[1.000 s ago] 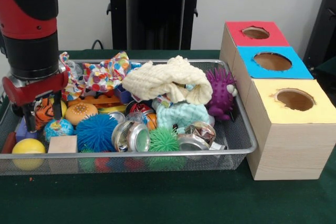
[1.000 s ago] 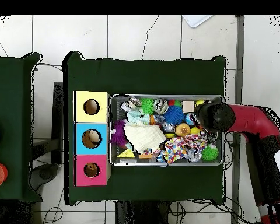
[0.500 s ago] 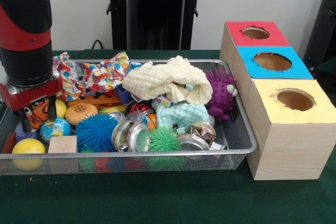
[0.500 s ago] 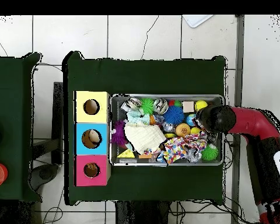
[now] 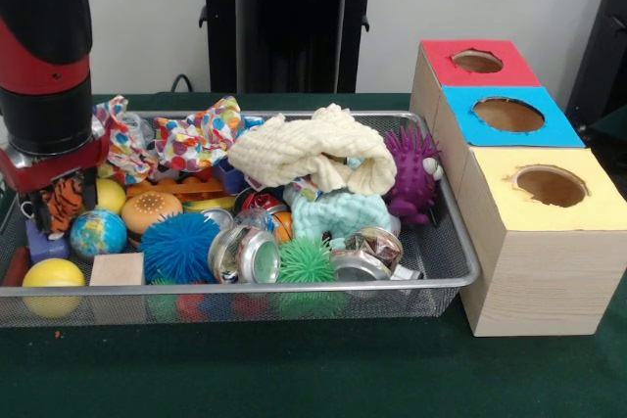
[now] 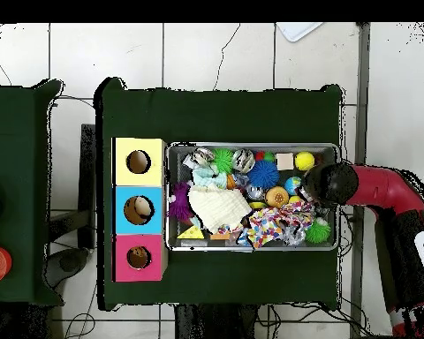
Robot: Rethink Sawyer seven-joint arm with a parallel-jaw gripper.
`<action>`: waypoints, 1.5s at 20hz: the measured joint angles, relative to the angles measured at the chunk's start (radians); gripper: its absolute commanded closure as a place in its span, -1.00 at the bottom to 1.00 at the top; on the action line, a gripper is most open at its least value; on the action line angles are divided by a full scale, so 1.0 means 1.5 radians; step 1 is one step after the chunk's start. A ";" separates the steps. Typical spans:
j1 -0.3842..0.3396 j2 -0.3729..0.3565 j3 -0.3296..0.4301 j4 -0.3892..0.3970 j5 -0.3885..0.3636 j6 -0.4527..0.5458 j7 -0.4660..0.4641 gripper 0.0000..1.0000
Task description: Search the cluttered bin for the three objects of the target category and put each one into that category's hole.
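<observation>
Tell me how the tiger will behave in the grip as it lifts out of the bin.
The tiger looks like soft plush, so it will probably squash and sag rather than stay stiff. It seems small and light, so unlikely to drag. The gripper appears still open around it in the bin; fuzzy fabric should resist slipping, though a loose pinch could let it slide.

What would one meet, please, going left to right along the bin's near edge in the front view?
Yellow ball → wooden block → blue spiky ball → green spiky ball.
</observation>
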 measured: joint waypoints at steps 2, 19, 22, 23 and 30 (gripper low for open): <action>0.002 0.000 -0.004 0.000 0.000 0.002 0.000 -1.00; 0.031 0.010 -0.048 -0.014 0.001 0.007 0.000 1.00; 0.044 0.011 -0.061 -0.020 0.000 0.009 0.000 1.00; 0.046 0.011 -0.064 -0.021 0.000 0.009 0.000 1.00; 0.063 0.006 -0.083 -0.023 0.000 0.014 0.000 1.00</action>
